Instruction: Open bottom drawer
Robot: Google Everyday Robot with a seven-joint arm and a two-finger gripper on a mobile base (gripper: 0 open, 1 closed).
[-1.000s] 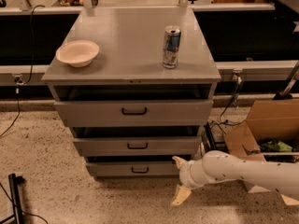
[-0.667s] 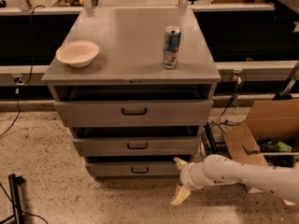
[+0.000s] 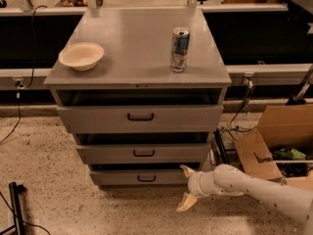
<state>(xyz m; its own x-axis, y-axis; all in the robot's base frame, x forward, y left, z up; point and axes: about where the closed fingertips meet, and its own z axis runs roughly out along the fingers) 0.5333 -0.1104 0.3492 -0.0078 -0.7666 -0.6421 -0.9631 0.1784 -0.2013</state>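
Observation:
The grey cabinet has three drawers. The bottom drawer point(image 3: 146, 177) is the lowest and narrowest grey panel, with a small black bar handle point(image 3: 146, 179); its front sits out a little, with a dark gap above it. My gripper point(image 3: 187, 187) is on a white arm coming in from the lower right. It is open, with one cream finger point(image 3: 187, 170) at the drawer's right end and the other point(image 3: 187, 202) low over the floor. It holds nothing and is right of the handle.
The middle drawer point(image 3: 144, 153) and top drawer point(image 3: 141, 117) are above. A cream bowl point(image 3: 81, 56) and a can point(image 3: 179, 49) stand on the cabinet top. An open cardboard box point(image 3: 279, 141) and cables lie to the right. A black stand point(image 3: 17, 207) is at lower left.
The gripper and arm have moved lower at the bottom drawer's right end. The drawers have not visibly moved.

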